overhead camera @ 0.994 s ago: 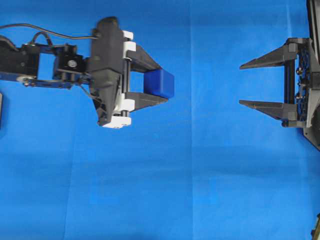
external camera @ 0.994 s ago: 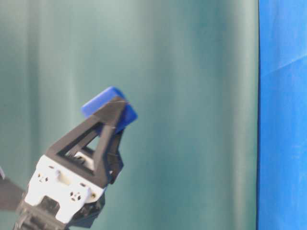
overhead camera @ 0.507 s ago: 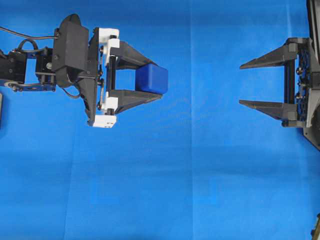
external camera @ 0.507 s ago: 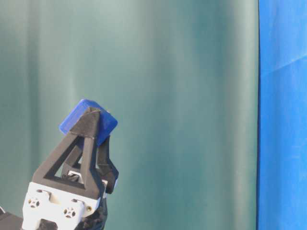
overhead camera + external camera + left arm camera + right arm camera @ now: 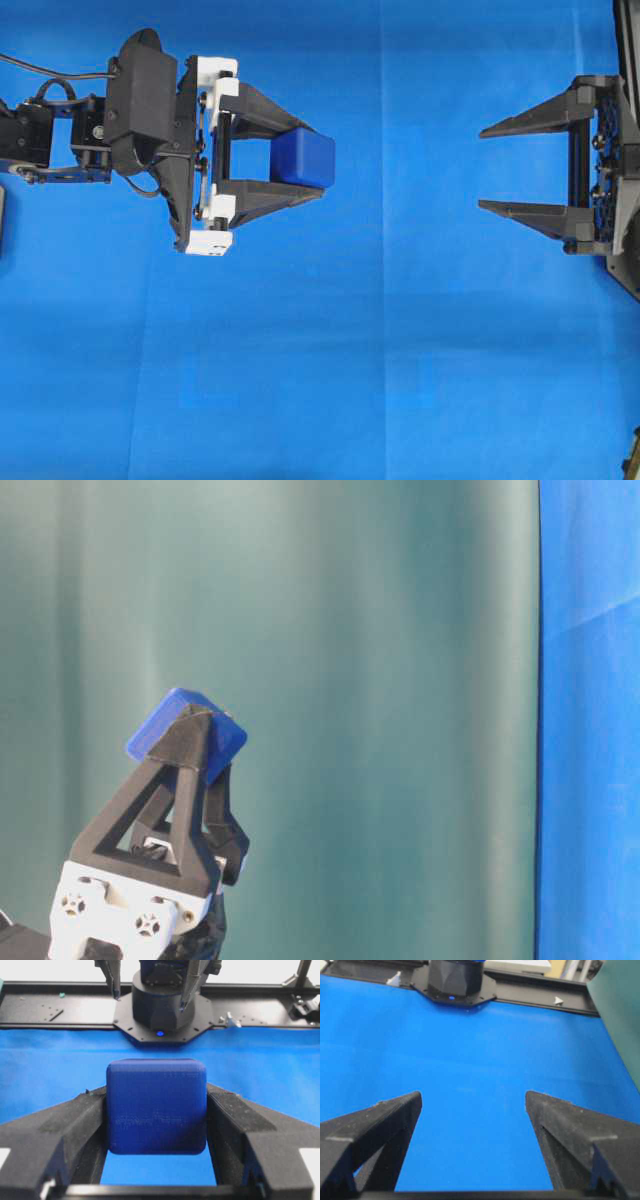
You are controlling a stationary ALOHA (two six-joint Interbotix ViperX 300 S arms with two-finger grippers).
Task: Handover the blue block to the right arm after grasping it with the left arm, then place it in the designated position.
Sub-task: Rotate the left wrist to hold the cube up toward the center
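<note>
Table surface under a flat, faintly creased blue cloth (image 5: 380, 340).

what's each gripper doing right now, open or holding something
left gripper: shut on the blue block
right gripper: open, empty

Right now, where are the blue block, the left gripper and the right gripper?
blue block (image 5: 305, 158): overhead view, on its top face.
left gripper (image 5: 312, 158): overhead view, midway between its fingertips, clamped on the block.
right gripper (image 5: 482, 168): overhead view, in the gap between its open fingertips.
</note>
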